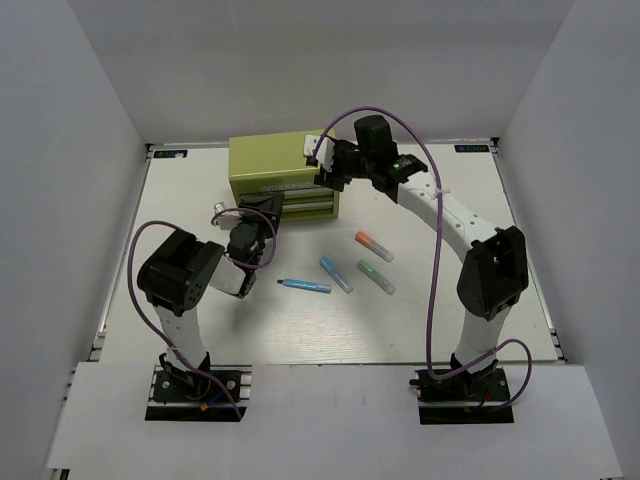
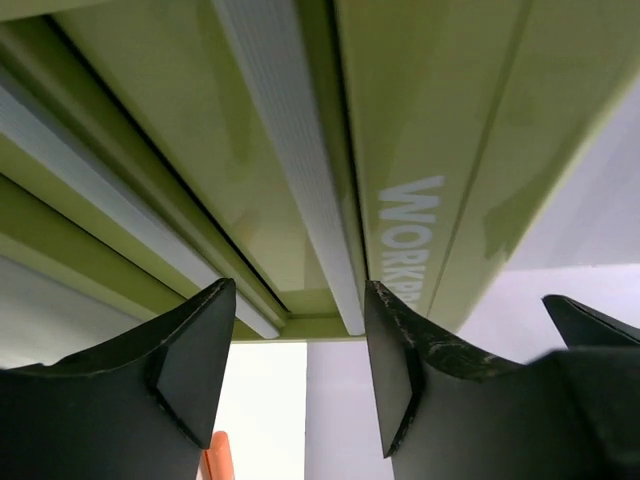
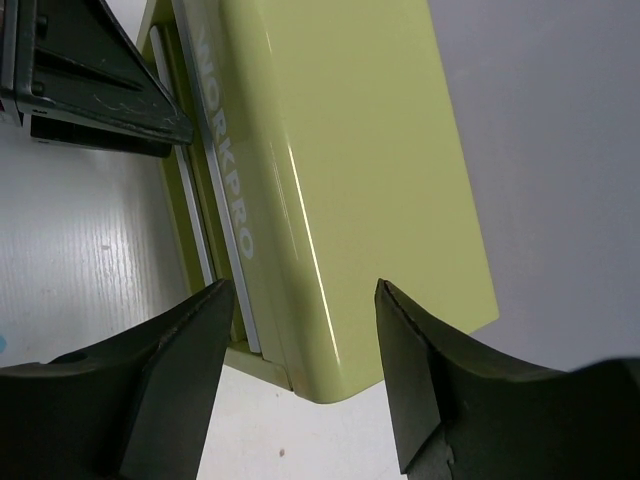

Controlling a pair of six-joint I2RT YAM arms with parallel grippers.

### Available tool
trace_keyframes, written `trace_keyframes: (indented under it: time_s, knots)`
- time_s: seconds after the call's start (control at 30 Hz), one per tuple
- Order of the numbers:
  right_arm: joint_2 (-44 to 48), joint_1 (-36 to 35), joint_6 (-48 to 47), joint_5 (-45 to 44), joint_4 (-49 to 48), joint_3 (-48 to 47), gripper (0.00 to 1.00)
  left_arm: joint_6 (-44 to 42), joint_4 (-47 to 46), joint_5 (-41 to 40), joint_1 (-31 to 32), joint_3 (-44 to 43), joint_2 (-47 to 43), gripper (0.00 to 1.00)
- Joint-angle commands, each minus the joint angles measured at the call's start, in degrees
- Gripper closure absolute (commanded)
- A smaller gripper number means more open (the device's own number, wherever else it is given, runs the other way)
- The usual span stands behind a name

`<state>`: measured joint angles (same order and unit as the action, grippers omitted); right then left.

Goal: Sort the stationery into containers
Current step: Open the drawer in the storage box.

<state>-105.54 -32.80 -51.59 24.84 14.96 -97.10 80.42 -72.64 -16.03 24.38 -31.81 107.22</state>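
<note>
Looking down from the top view, you have a white bench (image 1: 450,310) boxed in by plain pale grey walls at 9, 12 and 3 o'clock. The olive-green tool chest (image 1: 283,178) sits toward the far edge, at about 11 o'clock from the bench centre, with its two drawer fronts facing the arms.

All four pens lie loose on the bench at about 5 o'clock from the chest, none touching another:
- the orange-capped pen (image 1: 374,246)
- the light blue pen (image 1: 336,274)
- the green pen (image 1: 376,277)
- the thin bright-blue pen (image 1: 303,286), nearest your left arm

Your left end effector (image 1: 262,212) is up against the drawer fronts with its fingers spread and nothing between them. Your right end effector (image 1: 325,165) is at the chest's 3 o'clock end, also spread and holding nothing. You cannot tell whether either touches the metal.
</note>
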Motion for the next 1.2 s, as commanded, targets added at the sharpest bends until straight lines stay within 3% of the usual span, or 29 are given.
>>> trace_keyframes:
  time_s: [0.0, 0.5, 1.17]
  knots:
    - [-0.37, -0.16, -0.61, 1.18, 0.07, -3.09, 0.36, 0.70, -3.38, -1.98, 0.23, -1.23, 0.88, 0.37]
    - [-1.95, 0.28, 0.18, 0.39, 1.21, -4.85, 0.43, 1.23, -10.06, -4.27, 0.23, -2.99, 5.54, 0.40]
    - [-2.13, 0.45, 0.44, -0.14, 0.60, -3.45, 0.43, 0.70, -23.77, 2.94, 0.76, -3.51, 8.80, 0.42]
